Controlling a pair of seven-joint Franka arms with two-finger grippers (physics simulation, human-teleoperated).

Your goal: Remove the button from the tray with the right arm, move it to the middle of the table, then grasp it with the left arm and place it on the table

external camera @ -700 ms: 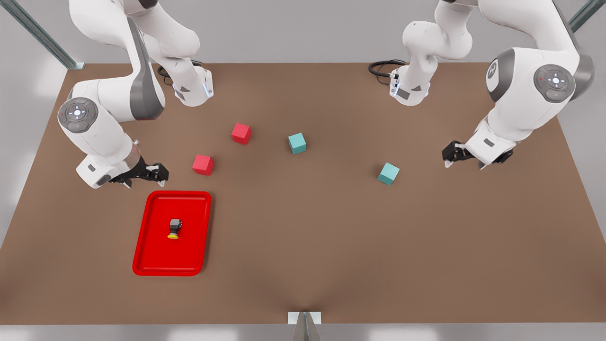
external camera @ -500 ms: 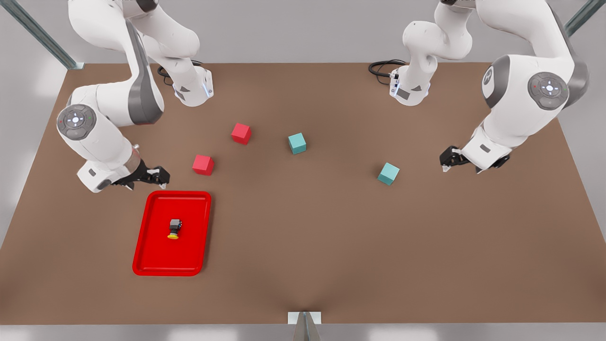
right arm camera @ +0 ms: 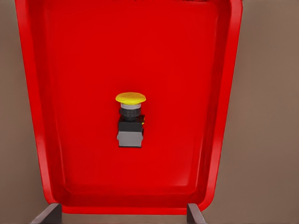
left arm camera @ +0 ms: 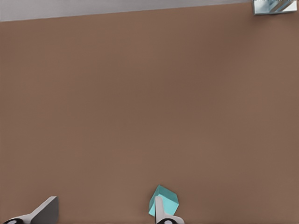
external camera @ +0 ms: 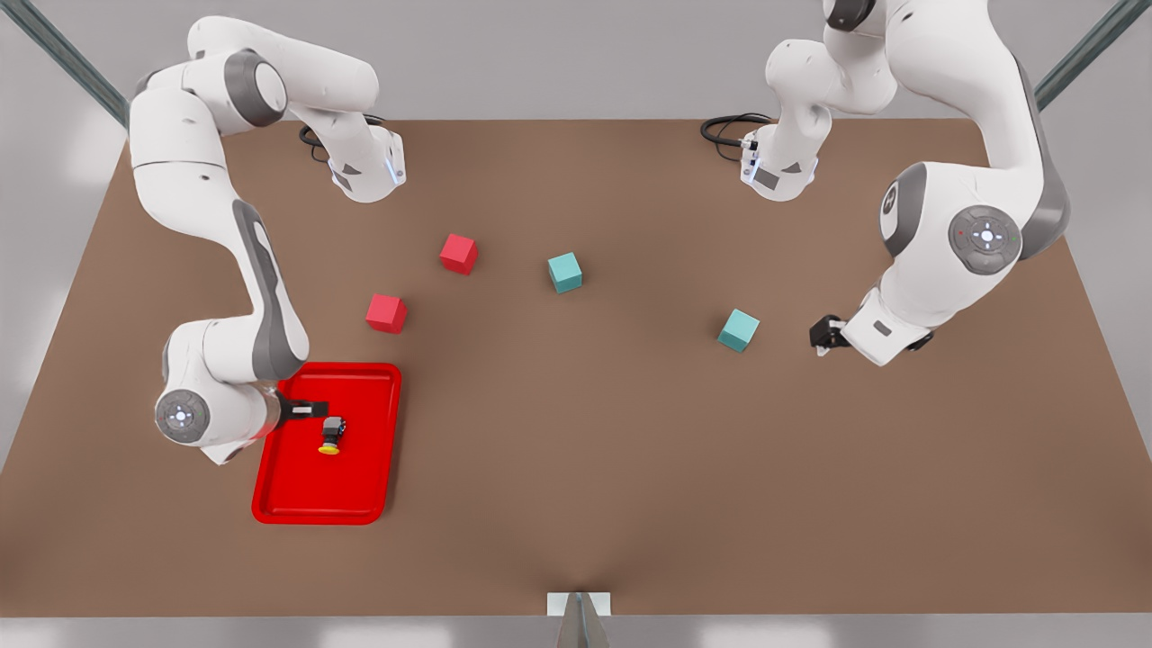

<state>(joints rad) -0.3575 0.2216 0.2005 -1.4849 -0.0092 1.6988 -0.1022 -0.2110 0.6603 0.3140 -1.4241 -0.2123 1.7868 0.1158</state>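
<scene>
Over the shallow glossy red rectangular tray (external camera: 297, 490) on the front view's left we see the right gripper (external camera: 310, 410), reaching across the tray's far part. Its two fingers are spread wide; in the right wrist view their tips (right arm camera: 46, 215) stand at either side of the tray's near rim (right arm camera: 126, 208), and nothing is between them. The tiny dark grey button with a round yellow cap (external camera: 332, 436) lies on its side on the tray floor, near the middle, just beside the gripper but not touching it. In the right wrist view the button (right arm camera: 130, 119) shows its yellow cap pointing away from the fingers and its grey body toward them.

On the large flat matte brown tabletop (external camera: 576, 468) the tray sits toward the front view's left. On the front view's right the left gripper (external camera: 823, 338) hangs low over the table, near a small teal cube (external camera: 738, 329). In the left wrist view its fingers (left arm camera: 44, 212) stand well apart and hold nothing, and the same teal cube (left arm camera: 166, 201) is partly hidden behind one fingertip.

Another teal cube (external camera: 564, 272) and two red cubes (external camera: 458, 253) (external camera: 386, 313) rest farther back on the table, well apart from both grippers.
</scene>
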